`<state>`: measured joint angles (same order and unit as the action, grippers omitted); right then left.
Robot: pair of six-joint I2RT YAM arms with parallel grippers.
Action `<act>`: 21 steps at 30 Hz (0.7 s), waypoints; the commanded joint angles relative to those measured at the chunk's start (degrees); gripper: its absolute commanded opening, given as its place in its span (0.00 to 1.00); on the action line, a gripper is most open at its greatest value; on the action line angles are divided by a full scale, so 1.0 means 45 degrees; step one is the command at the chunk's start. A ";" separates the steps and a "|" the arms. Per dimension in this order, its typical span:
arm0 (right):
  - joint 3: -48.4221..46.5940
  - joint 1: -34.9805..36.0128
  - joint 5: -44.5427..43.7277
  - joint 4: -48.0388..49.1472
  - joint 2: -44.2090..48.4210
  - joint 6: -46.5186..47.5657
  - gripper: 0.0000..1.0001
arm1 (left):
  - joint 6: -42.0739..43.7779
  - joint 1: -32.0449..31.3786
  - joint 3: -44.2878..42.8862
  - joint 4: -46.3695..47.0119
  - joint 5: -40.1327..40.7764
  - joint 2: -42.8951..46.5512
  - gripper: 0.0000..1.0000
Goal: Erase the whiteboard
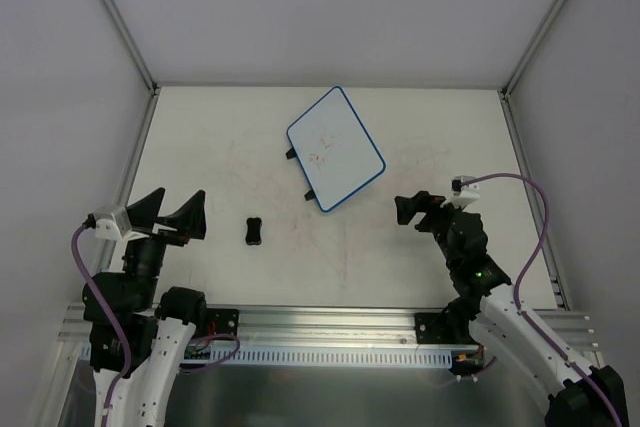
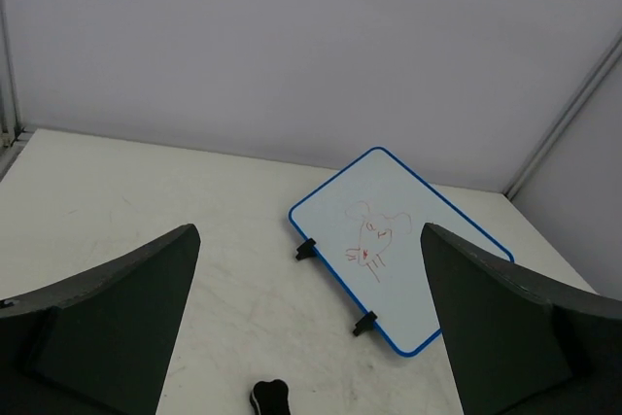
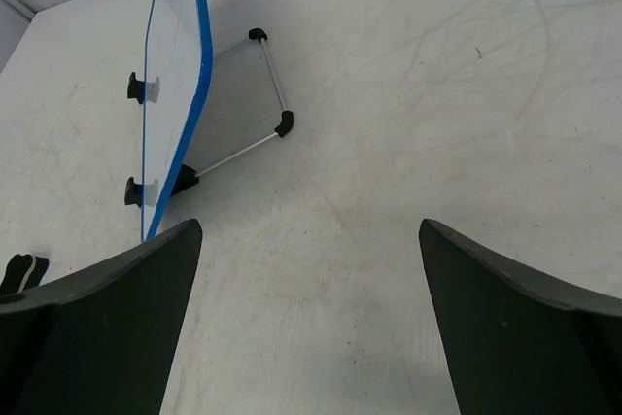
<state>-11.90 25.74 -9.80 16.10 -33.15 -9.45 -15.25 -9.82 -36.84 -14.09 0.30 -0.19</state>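
Note:
The whiteboard [image 1: 335,147] is white with a blue rim and lies tilted at the middle back of the table, with a faint red scribble [image 2: 374,240] on it. Two black tabs sit on its left edge. In the right wrist view it shows edge-on [image 3: 175,75], propped on a wire stand [image 3: 262,94]. A small black bone-shaped eraser [image 1: 253,231] lies on the table left of the board, and also shows in the left wrist view [image 2: 270,398]. My left gripper [image 1: 172,215] is open and empty, left of the eraser. My right gripper [image 1: 418,207] is open and empty, right of the board's near corner.
White walls with metal corner posts [image 1: 125,32] close the table at the back and both sides. An aluminium rail [image 1: 330,322] runs along the near edge between the arm bases. The tabletop [image 1: 450,127] carries faint scuff marks.

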 commanded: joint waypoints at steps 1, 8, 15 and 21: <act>-0.0558 -0.0016 -0.0185 0.0583 0.0178 0.0206 0.99 | -0.0946 -0.0141 -0.0329 0.0025 0.1514 0.0530 0.99; -0.0637 -0.0016 -0.0146 0.0466 0.0042 0.0206 0.99 | -0.1284 -0.0141 -0.0211 -0.0014 0.1599 0.0549 0.99; -0.0714 -0.0016 -0.0009 0.0388 -0.0076 0.0265 0.99 | 0.0321 -0.0141 -0.0660 -0.0715 -0.1256 -0.1320 0.99; -0.0753 -0.0016 -0.0068 0.0349 -0.0114 0.0304 0.99 | 0.0146 -0.0141 -0.2612 -0.3019 -0.0984 -0.5182 0.99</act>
<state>-12.25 25.74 -9.74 15.97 -33.52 -9.23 -15.57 -9.82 -44.21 -21.76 -2.76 -15.49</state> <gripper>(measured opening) 0.990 0.990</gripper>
